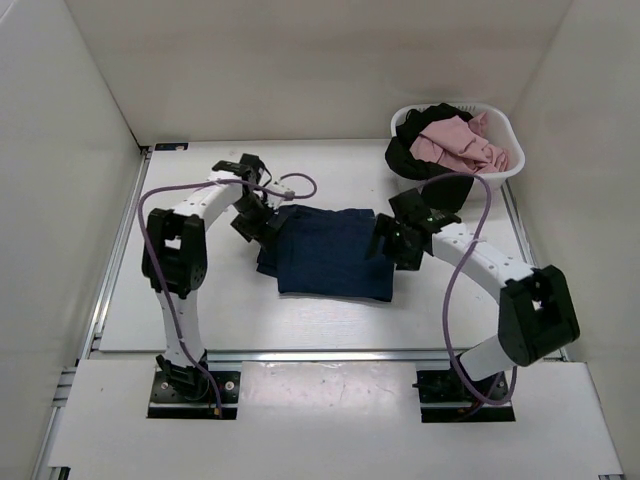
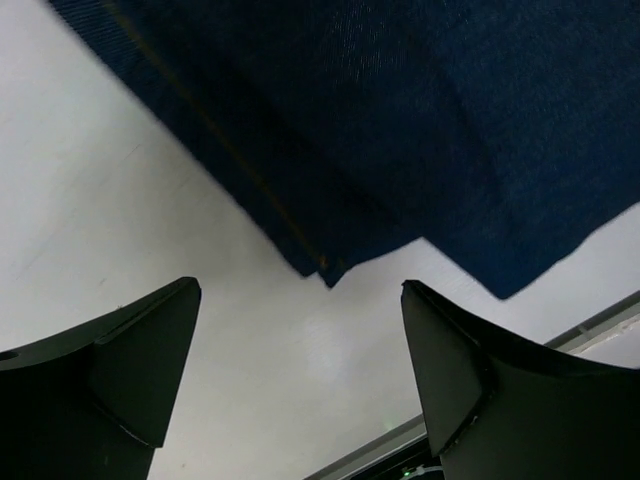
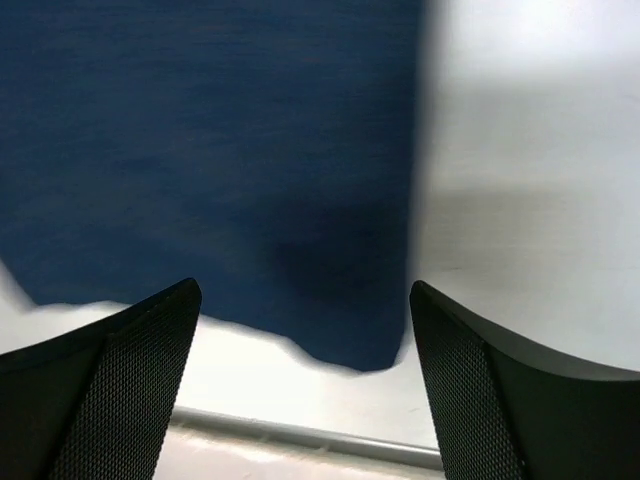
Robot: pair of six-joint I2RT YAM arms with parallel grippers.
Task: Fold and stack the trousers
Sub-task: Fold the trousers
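White table (image 1: 200,300), seen from above. Folded navy trousers (image 1: 330,255) lie flat at its centre; a white laundry basket (image 1: 500,172) stands at the far right corner.

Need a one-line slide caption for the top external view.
Left gripper and right gripper open at either side of the folded trousers; basket at far right.

Folded dark navy-blue denim trousers (image 1: 330,252) carry 1 faint orange stitch line (image 2: 232,152). At 1 o'clock, a white plastic basket (image 1: 505,170) holds a crumpled pink garment (image 1: 455,143) and a black garment (image 1: 405,155). The flat white table (image 1: 200,310) is plain.
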